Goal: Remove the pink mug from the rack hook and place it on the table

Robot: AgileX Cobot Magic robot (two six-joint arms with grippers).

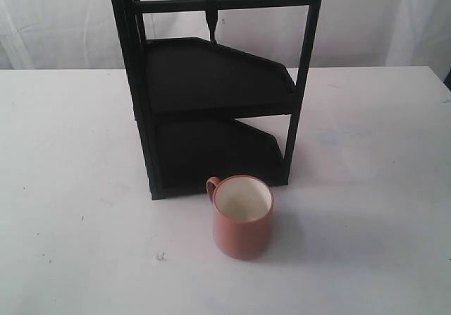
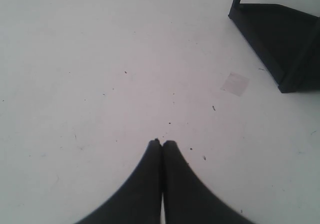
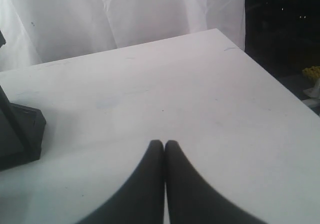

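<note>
The pink mug (image 1: 242,217) stands upright on the white table (image 1: 70,188), just in front of the black rack (image 1: 211,82), its handle pointing back left and its cream inside showing. The rack hook (image 1: 211,19) hangs bare from the crossbar. Neither gripper appears in the exterior view. My left gripper (image 2: 162,143) is shut with nothing in it, above bare table (image 2: 100,58), the rack's base corner (image 2: 280,38) off to one side. My right gripper (image 3: 164,143) is also shut and holds nothing, over the table (image 3: 200,98) near a rack foot (image 3: 20,134).
White curtain (image 1: 63,19) hangs behind the table. In the right wrist view the table's edge (image 3: 280,83) drops to a dark area with a yellow object (image 3: 312,72). A small white crumb (image 1: 159,256) lies left of the mug. A pale patch (image 2: 235,83) marks the tabletop.
</note>
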